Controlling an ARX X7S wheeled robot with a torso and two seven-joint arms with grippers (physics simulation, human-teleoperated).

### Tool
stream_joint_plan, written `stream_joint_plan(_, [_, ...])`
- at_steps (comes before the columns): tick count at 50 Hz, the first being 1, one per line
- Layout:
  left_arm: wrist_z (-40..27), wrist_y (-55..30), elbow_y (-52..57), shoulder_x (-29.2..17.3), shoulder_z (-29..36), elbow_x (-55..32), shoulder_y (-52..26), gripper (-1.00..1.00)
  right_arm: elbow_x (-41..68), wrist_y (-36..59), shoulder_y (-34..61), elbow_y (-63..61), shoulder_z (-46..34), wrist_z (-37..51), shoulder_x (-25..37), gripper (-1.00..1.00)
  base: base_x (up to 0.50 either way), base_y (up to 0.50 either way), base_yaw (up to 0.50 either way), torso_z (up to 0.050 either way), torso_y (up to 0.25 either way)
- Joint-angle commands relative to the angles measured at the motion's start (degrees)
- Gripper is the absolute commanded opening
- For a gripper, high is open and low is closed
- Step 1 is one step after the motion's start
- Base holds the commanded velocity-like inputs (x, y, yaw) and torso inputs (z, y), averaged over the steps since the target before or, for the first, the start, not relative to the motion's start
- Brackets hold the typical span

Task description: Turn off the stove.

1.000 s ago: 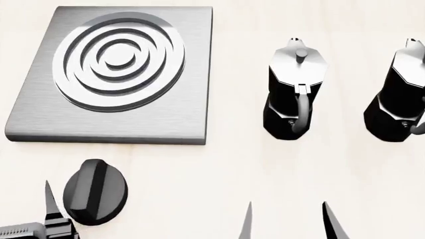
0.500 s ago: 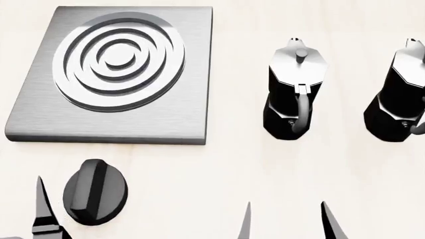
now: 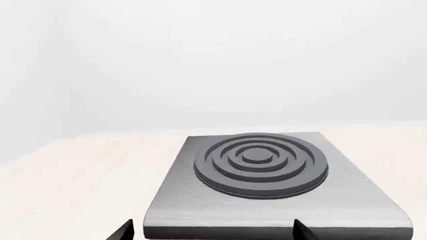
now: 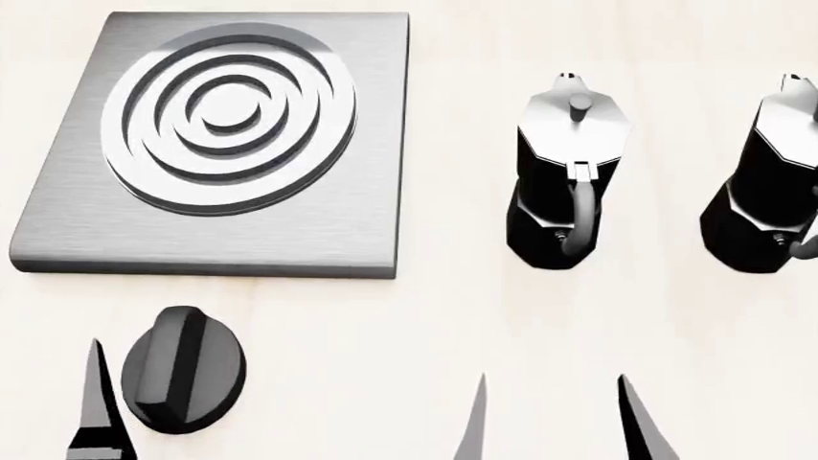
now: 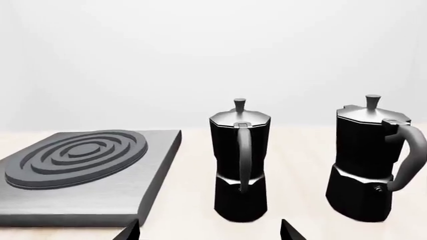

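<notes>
The stove [image 4: 243, 144] is a square brushed-grey plate with concentric burner rings at the far left of the pale table; it also appears as stove [image 3: 267, 180] and stove [image 5: 80, 170]. A black ridged knob [image 4: 183, 369] sits in front of it. My left gripper [image 3: 213, 232] is open, its tips wide apart just short of the stove's front edge. In the head view only one of its fingers [image 4: 96, 402] shows, just left of the knob. My right gripper [image 4: 553, 379] is open and empty near the front edge, also seen as the right gripper [image 5: 209, 222].
Two black-and-silver moka pots stand right of the stove: one moka pot [image 4: 569, 177] in the middle, the other moka pot [image 4: 767, 182] at the right edge. Both face the right gripper, as near pot [image 5: 240, 160] and far pot [image 5: 370, 160].
The left finger has shifted slightly right, closer to the knob, and the gripper body has left the head view. The right fingertips crept a little forward. Stove, knob and pots have not moved.
</notes>
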Motion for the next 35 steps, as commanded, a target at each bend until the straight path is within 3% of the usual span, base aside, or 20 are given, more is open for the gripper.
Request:
stream_joint_plan(1, [2.1,-1.0,2.2,0.7,-0.6,-0.1,-1.0,1.0,-0.5,0.7,1.1,-0.4,1.6,-1.1,-0.9,1.0,0.0,0.0,0.0,0.0,0.0])
stream_joint_plan(35, [1.6,-3.9,6.6,-0.1,-0.4,-1.0,-2.7,1.0,0.6,6.6,5.1,-9.6,2.4,0.6,1.1,1.0,0.0,0.0,0.0,0.0,0.0])
